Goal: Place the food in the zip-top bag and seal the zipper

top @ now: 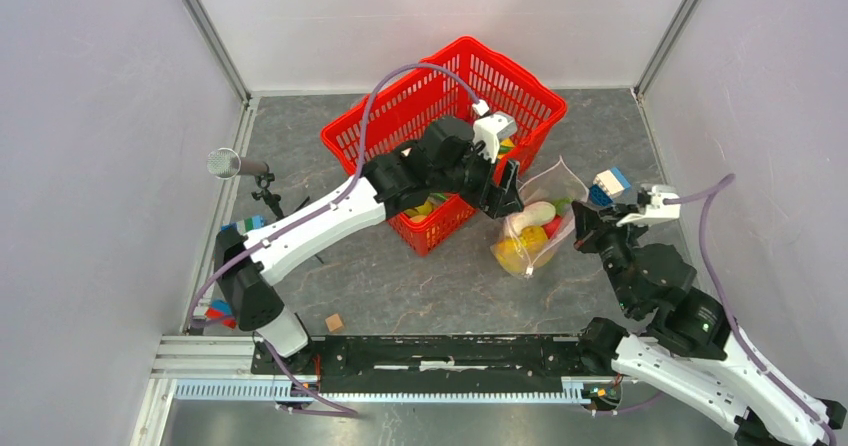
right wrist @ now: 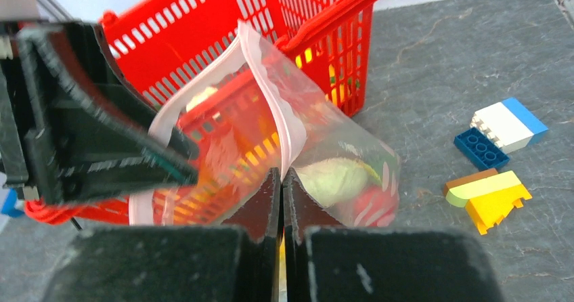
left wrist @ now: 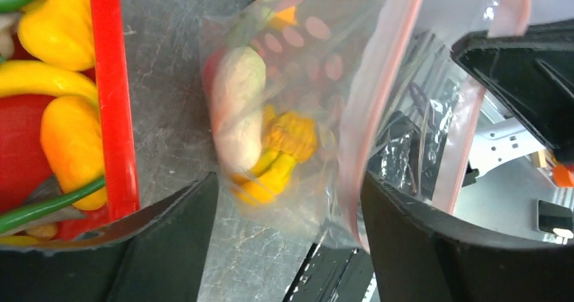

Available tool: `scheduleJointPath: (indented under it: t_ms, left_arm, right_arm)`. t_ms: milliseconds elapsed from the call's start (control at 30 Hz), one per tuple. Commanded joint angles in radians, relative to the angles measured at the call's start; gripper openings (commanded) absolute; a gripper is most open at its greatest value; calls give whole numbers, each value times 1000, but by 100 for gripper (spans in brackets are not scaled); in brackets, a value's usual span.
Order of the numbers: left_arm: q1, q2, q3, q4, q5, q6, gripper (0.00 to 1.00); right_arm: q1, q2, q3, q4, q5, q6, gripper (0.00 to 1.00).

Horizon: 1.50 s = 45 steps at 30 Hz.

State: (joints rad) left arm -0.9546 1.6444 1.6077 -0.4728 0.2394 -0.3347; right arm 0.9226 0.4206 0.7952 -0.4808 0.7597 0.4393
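Front left, a small wooden cube (top: 334, 322) lies alone on the table (top: 420, 276). We note the red basket (top: 455, 91) at the back, with yellow and green food (left wrist: 64, 24) inside. The left hand (top: 507, 198) hangs by the basket's near right corner, fingers apart, gripping nothing. Just beside it the zip-top bag (top: 548, 194) hangs in the air, holding white, yellow and red pieces. The right hand (right wrist: 281, 187) is clamped on the zipper (right wrist: 269, 99) at the bag's rim. Coloured bricks (top: 610, 184) lie just right of the bag.
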Motion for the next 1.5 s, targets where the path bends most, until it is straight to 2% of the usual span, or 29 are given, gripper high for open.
scheduleJointPath:
  t_ms: [0,100,233,467,700,767,900,933,1133,1467]
  left_arm:
    - [10,-123,16,34,-42,58,89]
    - [20,-165,16,23,-90,92,99]
    - [67,-209,12,2,-150,138,100]
    - [251,-183,-13,11,-116,159,100]
    - [378,10,16,64,107,145,100]
    - [383,78,53,60,117,158,100]
    - [382,242,187,-53,171,204,97]
    - [382,318,213,-66,195,233,96]
    - [381,477,325,-180,279,322,94]
    - [342,590,336,-215,173,312,95]
  right_arm:
    - [2,-53,4,59,64,-10,0]
    - [2,-52,7,45,52,-4,0]
    - [2,-47,2,28,44,7,0]
    - [2,-69,-21,47,31,14,0]
    - [2,-74,-37,50,7,38,0]
    - [2,-78,-40,54,-1,47,0]
    - [3,-76,-44,65,-18,49,0]
    - [2,-75,-44,65,-23,54,0]
    - [2,-78,-51,71,-25,56,0]
    - [2,-78,-50,68,-22,55,0]
